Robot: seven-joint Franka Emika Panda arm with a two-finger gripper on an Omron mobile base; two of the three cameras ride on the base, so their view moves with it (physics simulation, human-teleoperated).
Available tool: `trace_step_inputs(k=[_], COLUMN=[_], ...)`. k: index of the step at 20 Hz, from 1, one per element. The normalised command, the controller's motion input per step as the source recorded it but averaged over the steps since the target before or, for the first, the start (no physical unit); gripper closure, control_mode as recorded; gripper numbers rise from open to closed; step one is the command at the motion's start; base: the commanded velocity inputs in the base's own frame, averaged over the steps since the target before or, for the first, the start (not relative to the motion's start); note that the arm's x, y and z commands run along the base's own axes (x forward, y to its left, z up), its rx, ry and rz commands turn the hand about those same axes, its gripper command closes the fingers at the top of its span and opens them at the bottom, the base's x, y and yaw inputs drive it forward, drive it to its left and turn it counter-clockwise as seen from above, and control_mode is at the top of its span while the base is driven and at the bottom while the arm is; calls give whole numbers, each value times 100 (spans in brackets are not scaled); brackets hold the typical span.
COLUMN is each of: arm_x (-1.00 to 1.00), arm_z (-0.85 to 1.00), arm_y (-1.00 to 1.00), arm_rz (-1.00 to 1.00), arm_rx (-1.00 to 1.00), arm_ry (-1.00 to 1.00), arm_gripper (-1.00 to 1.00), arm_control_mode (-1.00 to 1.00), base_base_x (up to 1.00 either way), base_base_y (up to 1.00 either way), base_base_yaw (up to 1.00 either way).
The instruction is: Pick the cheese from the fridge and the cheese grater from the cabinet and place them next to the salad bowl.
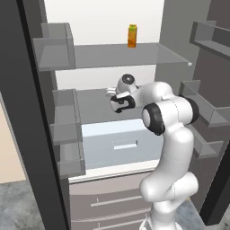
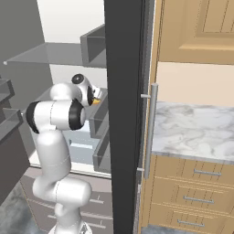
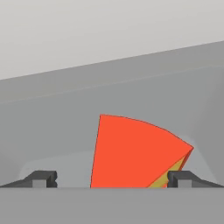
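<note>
Open fridge [image 1: 112, 58], grey shelves; arm reaching onto middle shelf. Cheese [image 3: 131, 153] lying on that shelf, red face toward tool [image 3: 111, 179], directly ahead between wide-open, empty jaws. Orange carton [image 1: 132, 36] on upper shelf.

White glossy arm [image 1: 173, 148], rounded bulbous segments, dark grey-black rings at joints. Wrist has dark round cap with pale centre. Tool [image 3: 111, 179]: two small dark blocky finger tips [image 3: 43, 178], squared ends.
</note>
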Motion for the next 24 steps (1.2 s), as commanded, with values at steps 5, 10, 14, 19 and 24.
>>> trace_step_inputs(k=[5,10,14,19,24], arm_x=[12,2,0,2,0], arm_z=[-10,-27,-31,-29,-41], arm_y=[0,0,-3,-5,-7], arm_rz=[0,0,0,0,0], arm_rx=[0,0,0,0,0], arm_ry=[1,7,1,0,0], arm_gripper=[-100,-100,-100,-100,100], arm_control_mode=[-100,-100,-100,-100,-100], base_base_x=[0,0,0,0,0], base_base_y=[0,0,0,0,0], base_base_yaw=[0,0,0,0,0])
